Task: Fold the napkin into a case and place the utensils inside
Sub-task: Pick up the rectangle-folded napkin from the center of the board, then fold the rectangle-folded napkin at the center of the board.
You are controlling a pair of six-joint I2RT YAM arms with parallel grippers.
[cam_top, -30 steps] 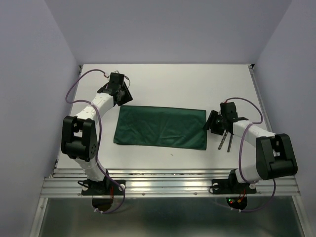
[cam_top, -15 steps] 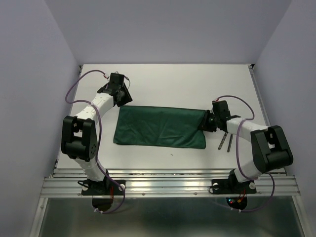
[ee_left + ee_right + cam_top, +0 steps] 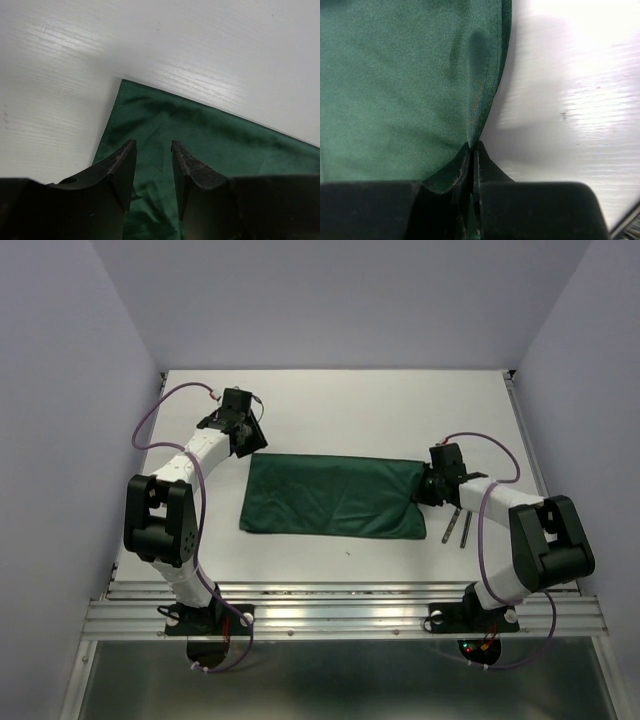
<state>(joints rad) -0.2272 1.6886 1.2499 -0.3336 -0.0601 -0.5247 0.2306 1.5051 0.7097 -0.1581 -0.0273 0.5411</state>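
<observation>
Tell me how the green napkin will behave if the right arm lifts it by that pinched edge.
Likely floppy: the napkin bunches and creases where the right tool pinches its edge, so it should drape and sag. Probably light, since it lies thin and flat on the table. Its sheen hints it may slide when dragged.

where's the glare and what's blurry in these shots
Right wrist view: glare bleaches the table top right; the napkin throws a shadow beside its edge; the right gripper is dark and blurry. Left wrist view: streaky sheen on the table, left gripper underexposed. Top view: even light.
</observation>
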